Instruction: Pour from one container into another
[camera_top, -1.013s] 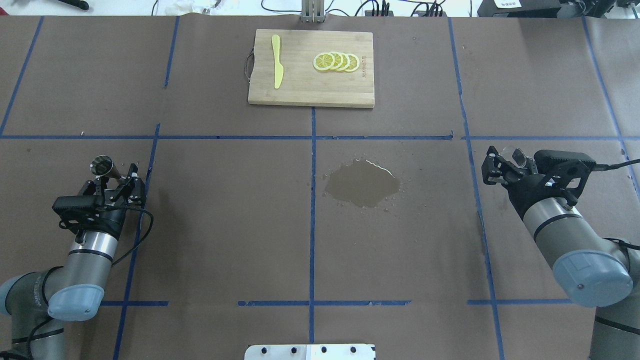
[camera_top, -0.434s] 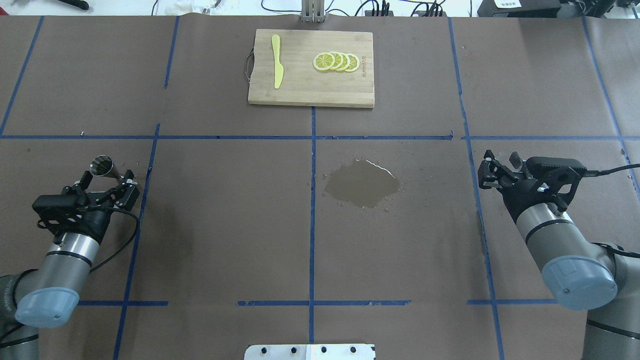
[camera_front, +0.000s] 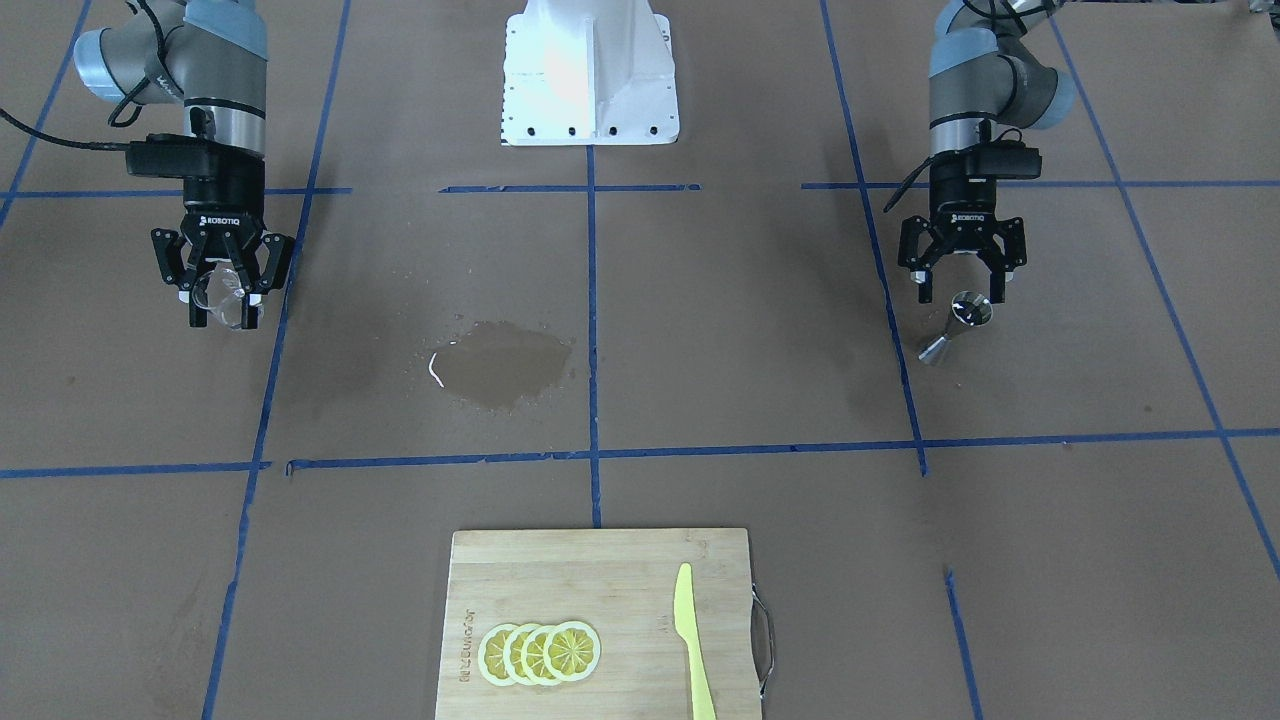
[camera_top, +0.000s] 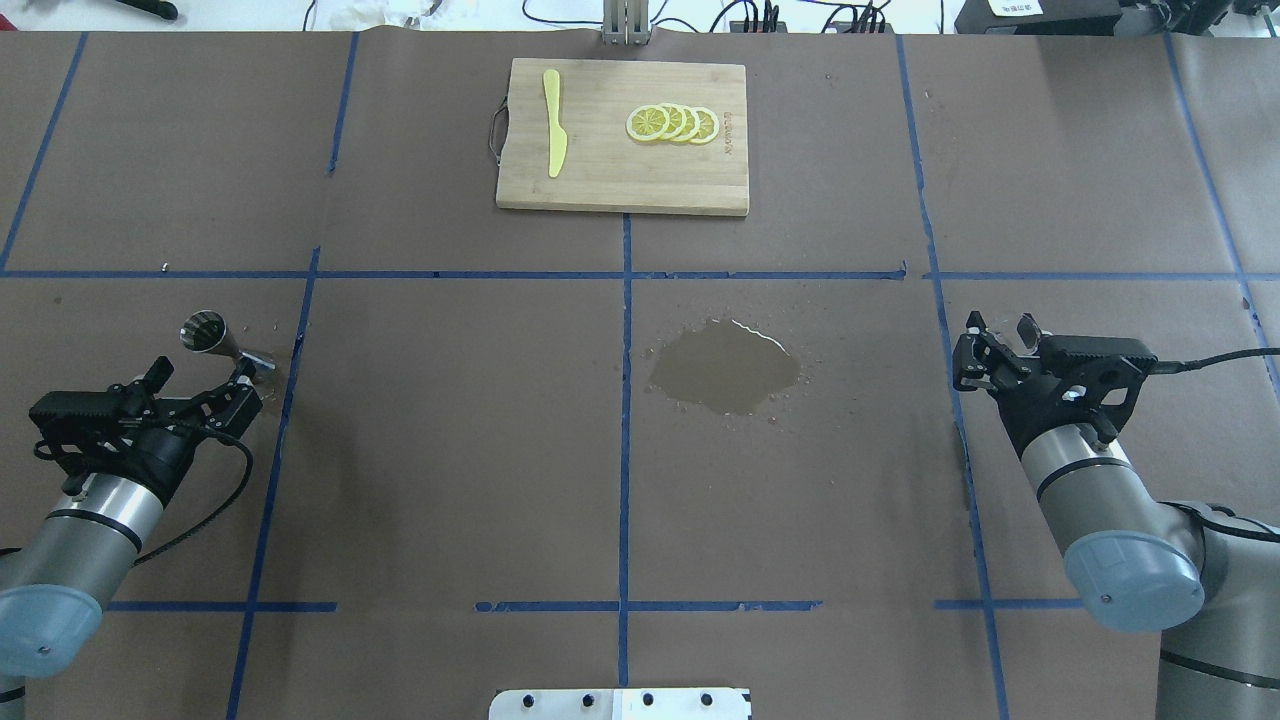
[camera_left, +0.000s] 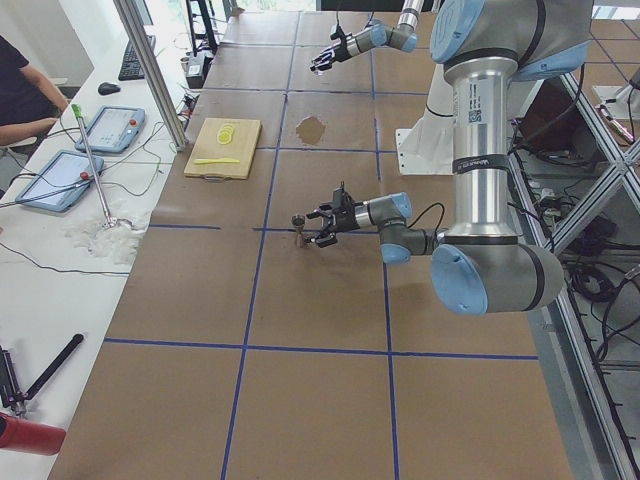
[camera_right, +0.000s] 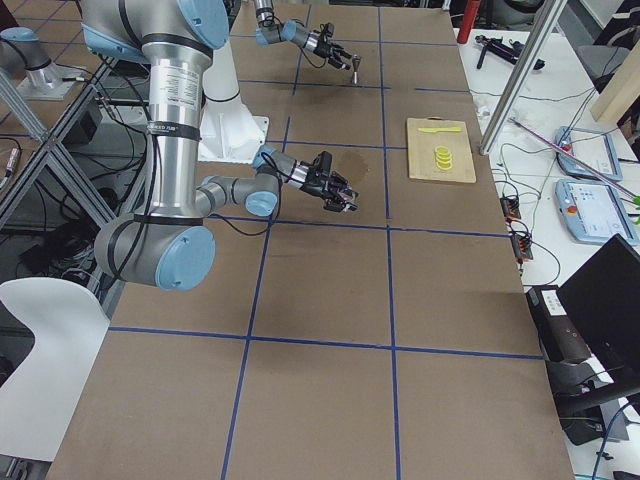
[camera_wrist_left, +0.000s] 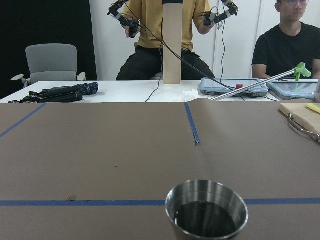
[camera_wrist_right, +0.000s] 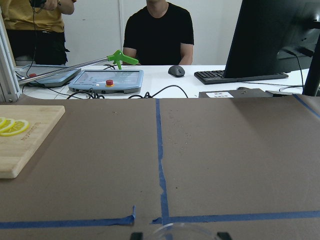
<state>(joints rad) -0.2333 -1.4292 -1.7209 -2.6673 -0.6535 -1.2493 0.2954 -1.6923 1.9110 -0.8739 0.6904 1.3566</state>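
A small steel jigger (camera_top: 205, 333) stands free on the brown table cover at the left, but at the right in the front view (camera_front: 958, 322). It fills the bottom of the left wrist view (camera_wrist_left: 206, 210), and its inside looks dark. My left gripper (camera_top: 203, 372) is open just behind it, not touching it. The clear glass (camera_front: 225, 292) sits between the fingers of my right gripper (camera_front: 222, 310), which is shut on it low over the table at the right. Only the glass rim (camera_wrist_right: 177, 229) shows in the right wrist view.
A wet puddle (camera_top: 725, 368) darkens the cover right of the centre line. At the far edge a wooden cutting board (camera_top: 600, 180) carries lemon slices (camera_top: 672, 123) and a yellow knife (camera_top: 553, 122). People sit behind the far table (camera_wrist_left: 165, 92).
My left arm has drawn back toward the robot, widening the gap to the standing jigger. My right arm has pulled back slightly, and the glass moved with it.
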